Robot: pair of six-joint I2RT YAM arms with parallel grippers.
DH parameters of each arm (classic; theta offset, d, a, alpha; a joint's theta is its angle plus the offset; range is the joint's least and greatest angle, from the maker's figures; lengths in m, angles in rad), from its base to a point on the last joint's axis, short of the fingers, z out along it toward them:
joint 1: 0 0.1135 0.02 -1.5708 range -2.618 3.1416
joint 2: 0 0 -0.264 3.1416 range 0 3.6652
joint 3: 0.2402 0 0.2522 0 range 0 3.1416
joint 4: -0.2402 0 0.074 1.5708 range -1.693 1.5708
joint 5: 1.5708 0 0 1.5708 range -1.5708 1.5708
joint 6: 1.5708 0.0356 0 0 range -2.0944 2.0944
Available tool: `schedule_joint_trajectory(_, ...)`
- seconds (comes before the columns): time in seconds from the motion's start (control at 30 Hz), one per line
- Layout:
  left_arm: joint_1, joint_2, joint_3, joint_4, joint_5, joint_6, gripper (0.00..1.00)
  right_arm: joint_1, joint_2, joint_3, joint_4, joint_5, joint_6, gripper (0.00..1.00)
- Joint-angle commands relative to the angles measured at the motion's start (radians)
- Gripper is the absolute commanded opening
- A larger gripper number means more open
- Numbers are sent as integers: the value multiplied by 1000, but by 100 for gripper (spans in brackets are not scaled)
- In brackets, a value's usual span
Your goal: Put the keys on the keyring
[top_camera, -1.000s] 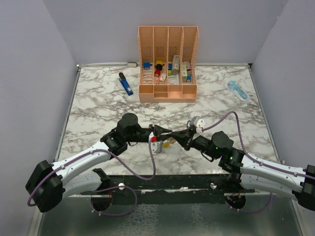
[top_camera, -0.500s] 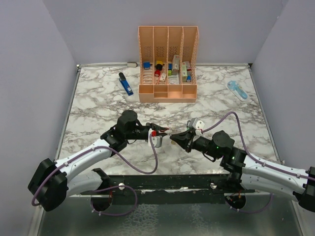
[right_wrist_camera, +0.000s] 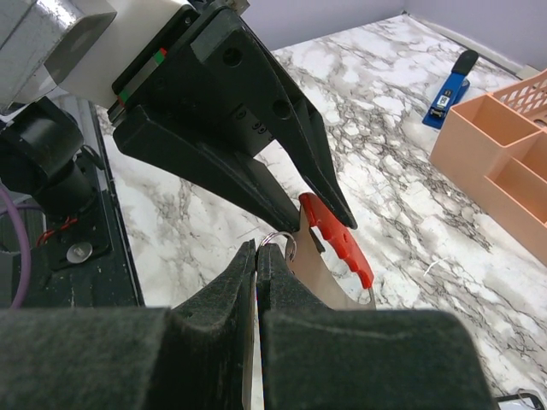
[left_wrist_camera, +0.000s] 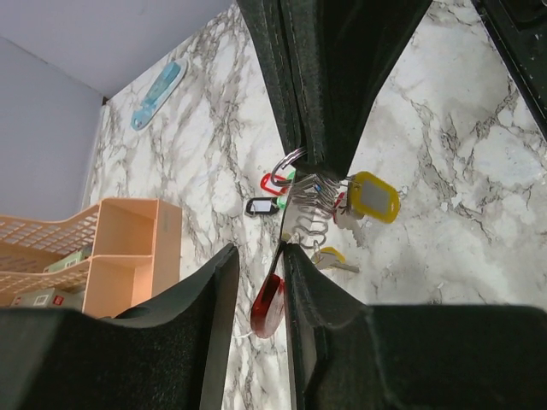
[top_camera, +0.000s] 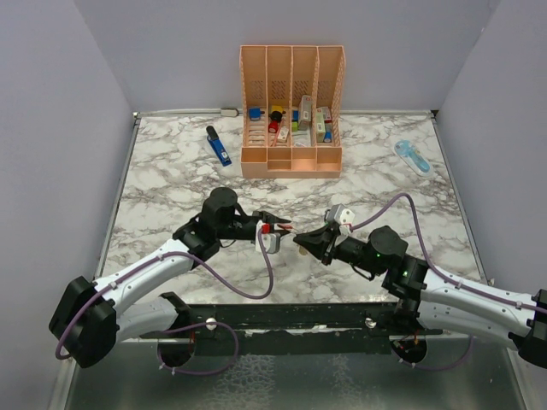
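Note:
The keyring [top_camera: 270,240], half red and half grey-white, is in my left gripper [top_camera: 282,228], held above the table. In the left wrist view its red half [left_wrist_camera: 267,306] stands edge-on between my fingers, against the right one. My right gripper [top_camera: 299,243] is tip to tip with the left, jaws shut on a small silver split ring [right_wrist_camera: 279,241]. The keys [left_wrist_camera: 312,203] hang from that ring, with a yellow tag [left_wrist_camera: 374,196], red and green heads and a black tag. The right wrist view shows the keyring [right_wrist_camera: 338,237] between the left gripper's fingers [right_wrist_camera: 256,192].
A peach desk organizer [top_camera: 292,158] with small items stands at the back centre. A blue pen-like tool [top_camera: 218,146] lies to its left. A pale blue oblong gadget [top_camera: 412,157] lies at the back right. A yellow-headed key [left_wrist_camera: 335,258] lies below the bunch.
My left gripper has drawn back a little to the left, and the keyring has moved with it. My right gripper has shifted slightly left. The tips are now a bit apart.

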Motion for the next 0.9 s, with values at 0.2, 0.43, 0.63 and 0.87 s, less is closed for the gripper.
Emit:
schedule_joint_trajectory(0.2,1,-38,57,16,144,-27,37,6,30,45,-17,-47,-6,1)
schedule_joint_trajectory(0.43,1,-62,61,-5,207,-16,40,7,39,56,-32,-56,-7,1)
schedule_joint_trajectory(0.63,1,-93,71,-112,240,77,41,7,35,57,-53,-47,-2,1)
schedule_joint_trajectory(0.87,2,-140,99,-341,204,190,41,6,8,82,-117,-19,-6,1)
